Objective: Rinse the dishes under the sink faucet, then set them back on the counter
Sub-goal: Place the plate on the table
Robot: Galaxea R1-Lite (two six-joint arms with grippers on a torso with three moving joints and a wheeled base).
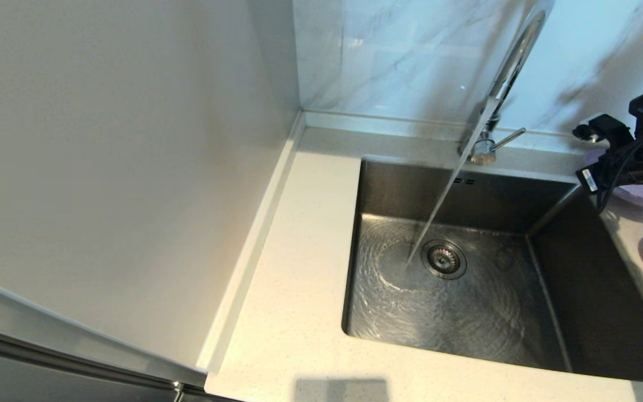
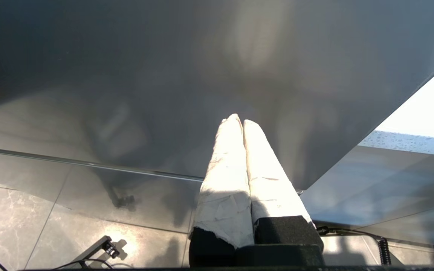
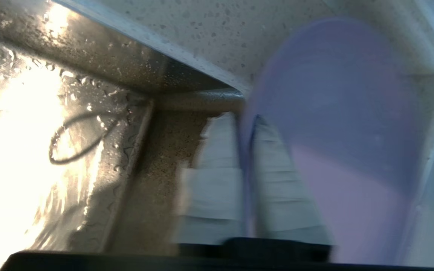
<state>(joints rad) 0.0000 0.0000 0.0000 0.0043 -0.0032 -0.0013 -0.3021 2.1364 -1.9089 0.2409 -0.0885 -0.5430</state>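
Plate [image 3: 337, 124] rim sits between right gripper [image 3: 248, 124] fingers, seemingly pinched, over counter [image 3: 209, 34].

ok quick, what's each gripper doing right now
left gripper: jaws closed, holding nothing, parked higher than the counter edge.
right gripper: jaws closed on the rim of the lilac plate, over the counter beside the sink.

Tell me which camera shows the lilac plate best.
The right wrist view: the lilac plate fills much of it, its rim between the right pincer fingers. The head view shows only a sliver behind the arm; the left wrist view shows none.
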